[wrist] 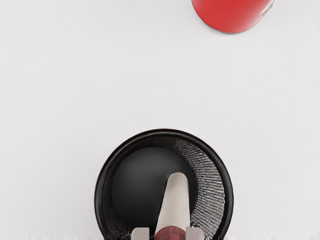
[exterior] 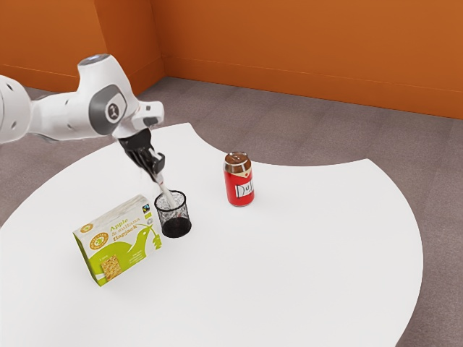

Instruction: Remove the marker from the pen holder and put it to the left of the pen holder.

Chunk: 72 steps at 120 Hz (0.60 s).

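The marker (wrist: 175,205), off-white with a dull red part, leans in the black mesh holder (exterior: 174,221), in from the surface's (exterior: 304,267) concave edge; whether the hand (exterior: 158,176) grips it, I cannot tell.

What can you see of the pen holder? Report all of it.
The pen holder is a round black cup with see-through mesh walls, a smooth rim and a solid-looking dark base. It stands upright on the white table, with the marker slanting out of it. The flapjack box is beside it; whether they touch, I cannot tell.
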Available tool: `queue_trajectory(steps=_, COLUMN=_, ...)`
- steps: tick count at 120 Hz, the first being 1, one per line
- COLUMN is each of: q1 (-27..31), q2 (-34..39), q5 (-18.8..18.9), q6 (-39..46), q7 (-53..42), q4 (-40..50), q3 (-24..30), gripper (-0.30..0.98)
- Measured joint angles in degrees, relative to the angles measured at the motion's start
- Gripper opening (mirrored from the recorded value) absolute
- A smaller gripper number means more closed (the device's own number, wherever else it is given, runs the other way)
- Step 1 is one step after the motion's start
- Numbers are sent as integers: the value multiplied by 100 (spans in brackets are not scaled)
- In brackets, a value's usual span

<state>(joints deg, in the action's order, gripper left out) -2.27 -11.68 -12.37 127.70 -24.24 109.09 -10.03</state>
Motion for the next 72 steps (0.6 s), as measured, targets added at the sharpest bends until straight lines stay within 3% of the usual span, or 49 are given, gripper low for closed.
queue_trajectory(steps=36, q1=-2, q2=758, q5=299, q6=-995, q7=51, q4=-182, q3=-43, gripper=-10)
queue_trajectory(steps=48, q1=10, q2=919, q5=408, q6=-1293, q7=55, q4=-604, q3=-46, gripper=-10)
queue_trajectory(steps=72, q1=-176, q2=847, q5=811, q6=-1968, q7=46, q4=-1191, q3=-552, gripper=-10)
